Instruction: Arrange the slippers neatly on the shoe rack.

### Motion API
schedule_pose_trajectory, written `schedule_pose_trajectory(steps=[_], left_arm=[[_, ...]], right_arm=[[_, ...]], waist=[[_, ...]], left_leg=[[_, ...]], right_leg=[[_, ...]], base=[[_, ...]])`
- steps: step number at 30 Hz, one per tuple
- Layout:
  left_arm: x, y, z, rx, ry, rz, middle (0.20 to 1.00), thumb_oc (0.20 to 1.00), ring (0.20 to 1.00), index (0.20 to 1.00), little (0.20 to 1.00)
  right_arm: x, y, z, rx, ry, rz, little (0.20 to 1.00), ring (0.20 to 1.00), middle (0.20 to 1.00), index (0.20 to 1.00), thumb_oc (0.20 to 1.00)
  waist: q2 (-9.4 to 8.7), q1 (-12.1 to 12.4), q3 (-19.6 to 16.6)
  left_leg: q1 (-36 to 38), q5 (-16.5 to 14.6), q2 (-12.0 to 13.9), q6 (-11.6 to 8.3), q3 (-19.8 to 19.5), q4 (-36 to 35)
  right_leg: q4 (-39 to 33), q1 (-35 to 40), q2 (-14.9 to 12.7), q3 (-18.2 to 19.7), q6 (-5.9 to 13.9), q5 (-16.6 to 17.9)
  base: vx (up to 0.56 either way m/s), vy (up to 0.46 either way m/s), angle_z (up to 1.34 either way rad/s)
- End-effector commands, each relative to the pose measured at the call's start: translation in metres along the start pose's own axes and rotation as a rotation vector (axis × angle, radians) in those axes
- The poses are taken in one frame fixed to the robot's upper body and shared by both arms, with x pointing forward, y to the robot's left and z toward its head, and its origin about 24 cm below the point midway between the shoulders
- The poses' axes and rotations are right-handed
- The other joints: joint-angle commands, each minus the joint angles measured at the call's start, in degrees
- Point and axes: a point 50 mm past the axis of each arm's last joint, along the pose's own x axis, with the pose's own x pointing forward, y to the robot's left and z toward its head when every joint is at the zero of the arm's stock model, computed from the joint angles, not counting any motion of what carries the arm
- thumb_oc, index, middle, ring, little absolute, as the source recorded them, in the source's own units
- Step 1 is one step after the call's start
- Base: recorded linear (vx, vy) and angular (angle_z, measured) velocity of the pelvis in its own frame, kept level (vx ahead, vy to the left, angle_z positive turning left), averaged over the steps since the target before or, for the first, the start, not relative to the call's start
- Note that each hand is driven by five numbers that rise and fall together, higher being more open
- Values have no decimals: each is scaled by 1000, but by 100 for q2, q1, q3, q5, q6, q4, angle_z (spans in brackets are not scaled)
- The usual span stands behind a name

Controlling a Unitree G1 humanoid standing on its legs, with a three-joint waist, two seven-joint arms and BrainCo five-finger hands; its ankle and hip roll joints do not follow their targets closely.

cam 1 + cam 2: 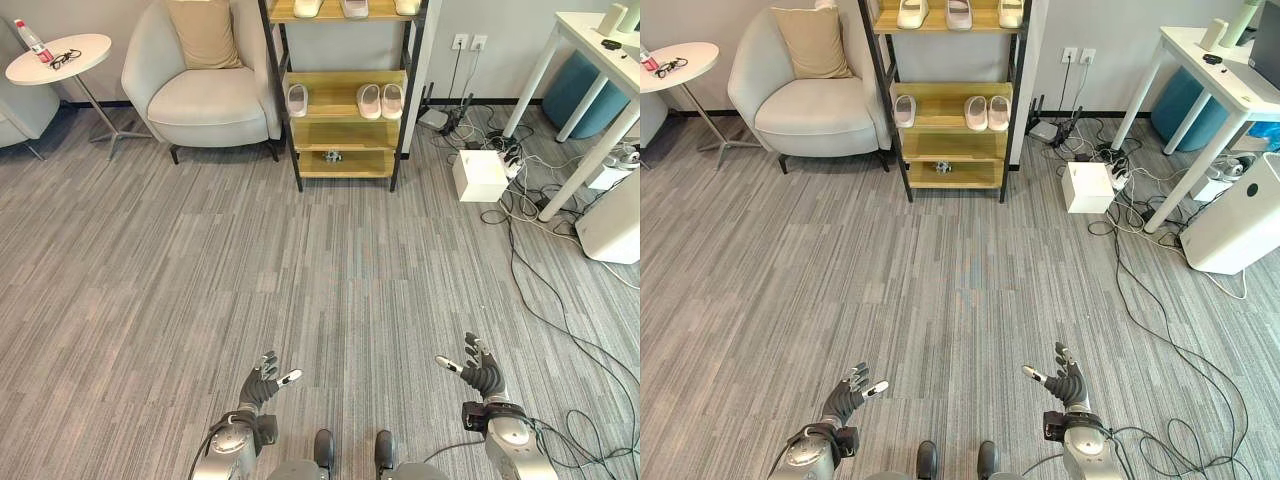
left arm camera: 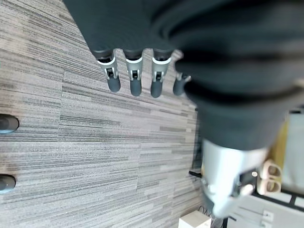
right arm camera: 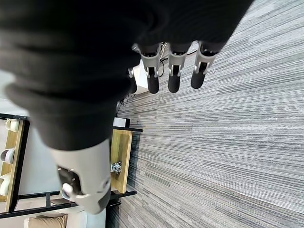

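Observation:
A wooden shoe rack (image 1: 345, 125) with black posts stands against the far wall. On its middle shelf lie a single pale slipper (image 1: 297, 99) at the left and a pink pair (image 1: 380, 100) at the right. More pale slippers (image 1: 354, 8) rest on the top shelf, and a small dark object (image 1: 332, 156) sits on a lower shelf. My left hand (image 1: 262, 383) and right hand (image 1: 478, 368) hover low over the carpet, far from the rack, both open and empty. The pair (image 2: 270, 172) and the rack (image 3: 121, 159) also appear in the wrist views.
A grey armchair (image 1: 205, 85) with a tan cushion stands left of the rack, and a round side table (image 1: 62, 56) further left. A white box (image 1: 479, 175), tangled cables (image 1: 530, 200), a white desk (image 1: 600, 70) and a white appliance (image 1: 612, 225) crowd the right side.

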Motion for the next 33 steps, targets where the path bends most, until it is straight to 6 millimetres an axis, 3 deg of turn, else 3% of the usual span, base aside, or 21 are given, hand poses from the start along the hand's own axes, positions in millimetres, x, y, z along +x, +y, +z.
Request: schedule_pose_trajectory(steps=[1, 23, 33], left_arm=[[11, -4, 24, 64, -93, -15, 1000, 1000, 1000, 1000, 1000], [10, -8, 49, 69, -193, -66, 1000, 1000, 1000, 1000, 1000], [2, 1, 34, 30, -149, -53, 1000, 1000, 1000, 1000, 1000]], right_arm=[[0, -8, 12, -52, -81, -20, 1000, 1000, 1000, 1000, 1000], [0, -12, 9, -76, -66, 0, 1000, 1000, 1000, 1000, 1000], [-4, -4, 11, -43, -76, 43, 1000, 1000, 1000, 1000, 1000]], waist=[[-132, 80, -203], [-146, 121, -262], [-133, 14, -218]], left_leg=[[258, -672, 284, -245, -217, -13], [242, -662, 260, -247, -271, -13], [364, -742, 242, -221, -174, -13]], right_leg=[[5, 163, -559, 160, 793, -535], [5, 159, -564, 87, 790, -532], [5, 267, -583, 125, 772, -595]], base=[[0, 0, 0], [-1, -1, 1], [8, 4, -2]])
